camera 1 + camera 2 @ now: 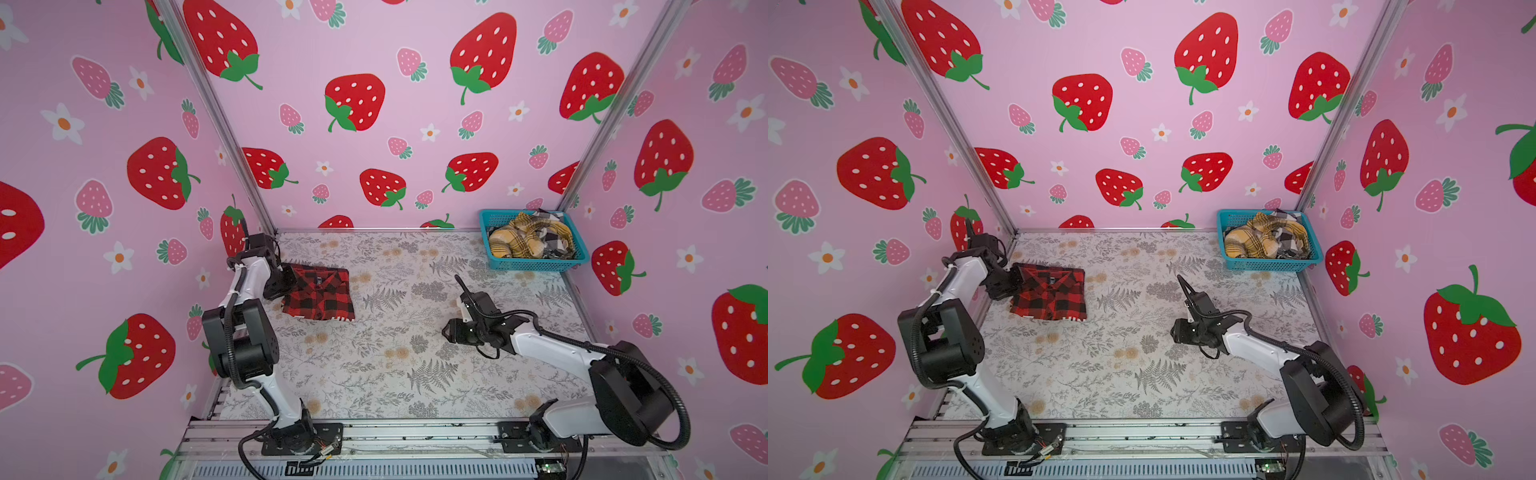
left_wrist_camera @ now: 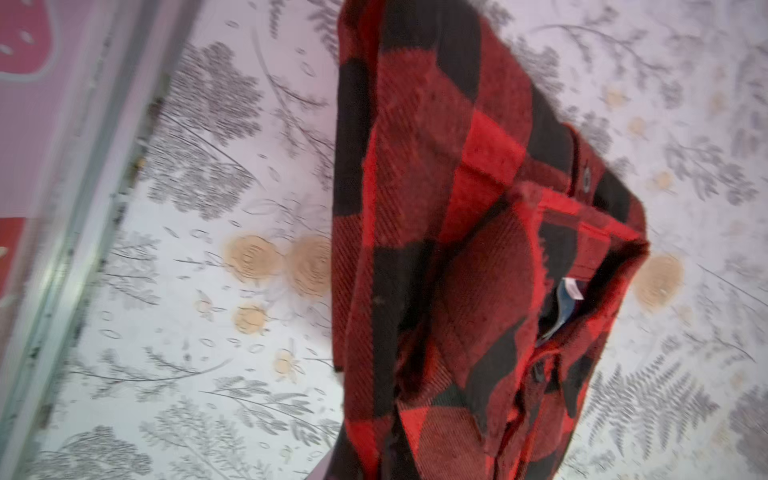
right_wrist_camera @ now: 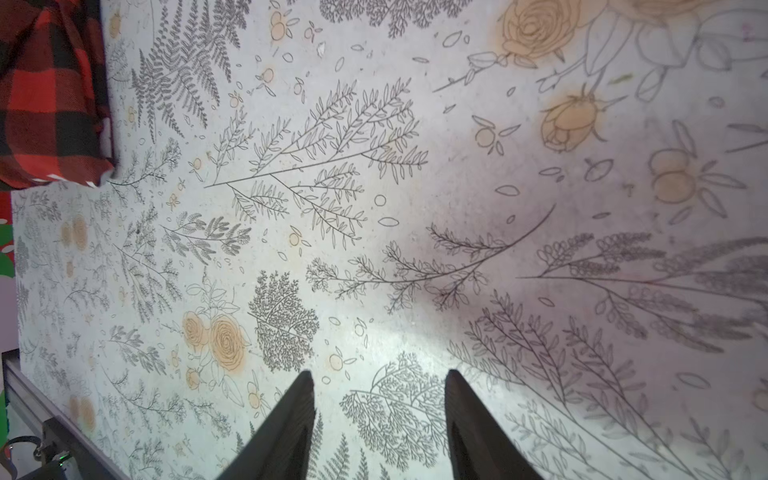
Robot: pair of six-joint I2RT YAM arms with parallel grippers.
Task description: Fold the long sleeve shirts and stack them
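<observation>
We see the left gripper (image 1: 287,277) at the 9 o'clock edge of the red-and-black shirt (image 1: 320,296), with its jaws clenched. In the left wrist view the cloth (image 2: 436,249) runs right up to the camera and hides the fingers, so we read the grip as a pinch on that edge. A white neck label (image 2: 571,289) peeks out inside the collar.

The right gripper (image 3: 378,374) has its jaws released. Its two dark fingers (image 3: 291,415) stand apart with only the printed table (image 3: 374,208) between them. In both top views it hovers over bare table, at about 3 o'clock from the middle, well apart from any cloth (image 1: 1183,283).

The shirt lies folded into a rough square at about 10 o'clock on the table (image 1: 395,353), near the left wall (image 1: 1051,295). White marks show along its hem at 6 o'clock.

At about 1 o'clock, in the far right corner, stands a teal basket (image 1: 536,264). It holds crumpled yellow plaid shirts (image 1: 517,243) and a black-and-white checked one (image 1: 555,241).
</observation>
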